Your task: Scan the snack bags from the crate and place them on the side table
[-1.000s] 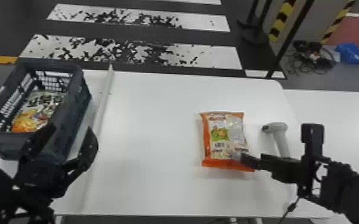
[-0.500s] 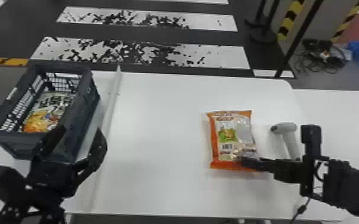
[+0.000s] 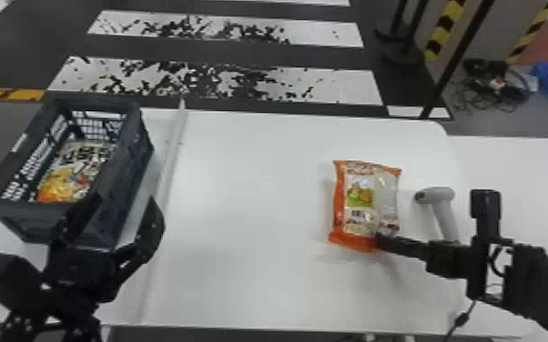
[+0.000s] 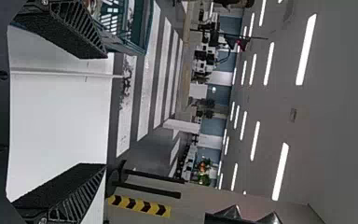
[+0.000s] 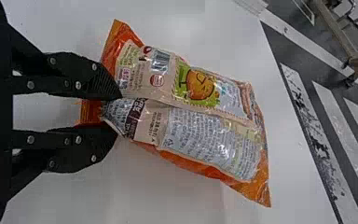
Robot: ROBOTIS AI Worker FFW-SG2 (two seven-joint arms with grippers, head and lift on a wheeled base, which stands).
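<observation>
While the left gripper [image 3: 124, 200] hangs spread and empty by the crate [image 3: 132, 157], right gripper [image 5: 118, 115] has the snack bag [image 3: 363, 204] pinched. Bag's near end now bunched, drawn slightly right towards the scanner [image 3: 443, 196], over the white table [image 3: 241, 227]. Grip looks taken; scan probably next.

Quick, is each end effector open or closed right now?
Left end effector: open, holding nothing.
Right end effector: closed on the orange snack bag.
</observation>
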